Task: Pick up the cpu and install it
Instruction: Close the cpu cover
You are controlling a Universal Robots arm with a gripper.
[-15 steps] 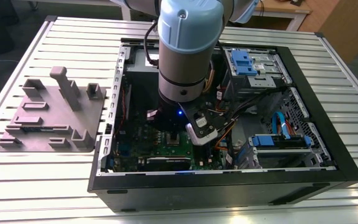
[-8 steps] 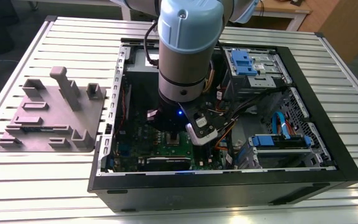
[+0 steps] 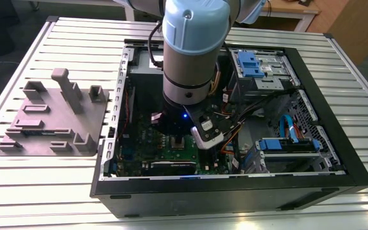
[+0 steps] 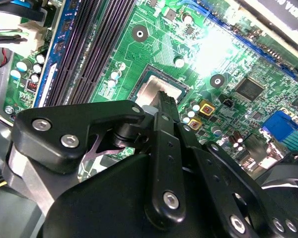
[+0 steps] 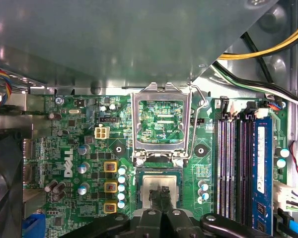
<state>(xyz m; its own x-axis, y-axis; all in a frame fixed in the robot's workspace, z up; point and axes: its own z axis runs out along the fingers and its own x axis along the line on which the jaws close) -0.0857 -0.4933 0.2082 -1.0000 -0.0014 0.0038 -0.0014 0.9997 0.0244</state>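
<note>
Arm (image 3: pixel 187 57) is angled down into an open computer case (image 3: pixel 235 191) set on a slatted metal bench (image 3: pixel 30 191). In the exterior view a grey moulded tray (image 3: pixel 50 120) is seen on the bench at 9 o'clock of the case, well apart from the arm. The jaws are placed over the green circuit board (image 5: pixel 54 148), toward 8 o'clock of the case's middle in that view.

The cpu (image 5: pixel 161 181) is seen in both wrist views (image 4: pixel 150 93), laid flat in its socket on the board with the silver top up. The hinged metal frame (image 5: pixel 136 124) of the socket is stood open just beside it. Memory slots (image 5: pixel 233 168) are run along the board near the socket.

Jaws are closed to a thin sliver, with nothing gripped between them. Tips are set over the middle of the cpu's top, touching or just above; which cannot be told
</note>
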